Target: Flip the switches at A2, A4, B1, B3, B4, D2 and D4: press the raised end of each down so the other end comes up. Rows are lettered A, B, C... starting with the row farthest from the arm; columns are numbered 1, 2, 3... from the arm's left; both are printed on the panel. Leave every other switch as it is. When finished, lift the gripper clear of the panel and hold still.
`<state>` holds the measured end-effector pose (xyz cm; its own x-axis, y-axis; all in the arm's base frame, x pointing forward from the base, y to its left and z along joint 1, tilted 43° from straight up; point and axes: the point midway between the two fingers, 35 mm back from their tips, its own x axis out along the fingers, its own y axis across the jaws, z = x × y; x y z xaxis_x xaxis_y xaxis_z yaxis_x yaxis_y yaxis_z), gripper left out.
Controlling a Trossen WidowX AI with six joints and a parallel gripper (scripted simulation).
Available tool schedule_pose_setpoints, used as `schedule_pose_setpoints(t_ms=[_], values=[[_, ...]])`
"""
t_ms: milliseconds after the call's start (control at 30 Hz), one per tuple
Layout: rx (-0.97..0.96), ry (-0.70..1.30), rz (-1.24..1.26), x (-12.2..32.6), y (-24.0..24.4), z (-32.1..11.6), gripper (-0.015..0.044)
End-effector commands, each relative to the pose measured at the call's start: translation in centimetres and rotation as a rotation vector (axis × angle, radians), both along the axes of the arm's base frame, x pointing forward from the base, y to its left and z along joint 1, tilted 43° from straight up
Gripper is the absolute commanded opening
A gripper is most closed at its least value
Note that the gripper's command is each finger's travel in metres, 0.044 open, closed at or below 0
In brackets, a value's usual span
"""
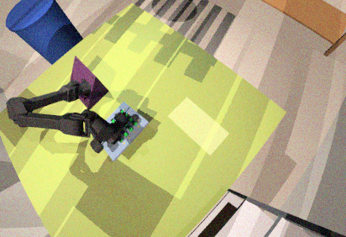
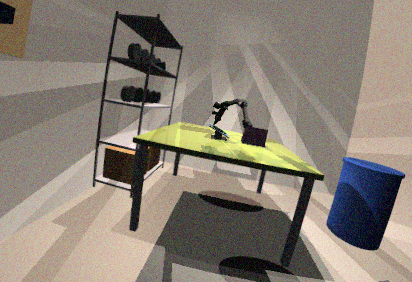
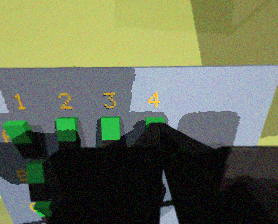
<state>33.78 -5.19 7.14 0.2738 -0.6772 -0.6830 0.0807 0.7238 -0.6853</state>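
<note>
Gripper on the A4 switch, fingers clenched, nothing held.
Black parallel-jaw gripper (image 3: 156, 131) tip sits at the green rocker switch under the orange "4" (image 3: 155, 120), far row of the grey switch panel (image 1: 124, 131) lying on the yellow-green table (image 1: 201, 98) beside the purple box (image 1: 87, 81).

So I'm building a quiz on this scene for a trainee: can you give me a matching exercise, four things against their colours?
Things:
1. table top
2. bin
3. switch caps
4. column numbers on the panel

Colours:
a. orange
b. green
c. yellow
d. blue

Pairs: 1-c, 2-d, 3-b, 4-a
</note>
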Motion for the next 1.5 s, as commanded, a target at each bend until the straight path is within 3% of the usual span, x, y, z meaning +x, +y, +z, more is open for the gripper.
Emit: schedule_pose_setpoints(t_ms=[0,433,633,767,1033,1467], values=[[0.003,0.008,0.002,0.0,-0.1,-0.2,0.0000],[0.003,0.008,0.002,0.0,-0.2,-0.3,0.0000],[0.004,-0.007,0.019,-1.9,4.1,3.9,0.0000],[0.004,-0.008,0.020,-2.0,4.2,4.1,0.0000],[0.009,-0.006,0.020,-6.7,10.5,-4.0,0.0000],[0.005,-0.027,0.038,-6.0,8.2,-6.6,0.0000]])
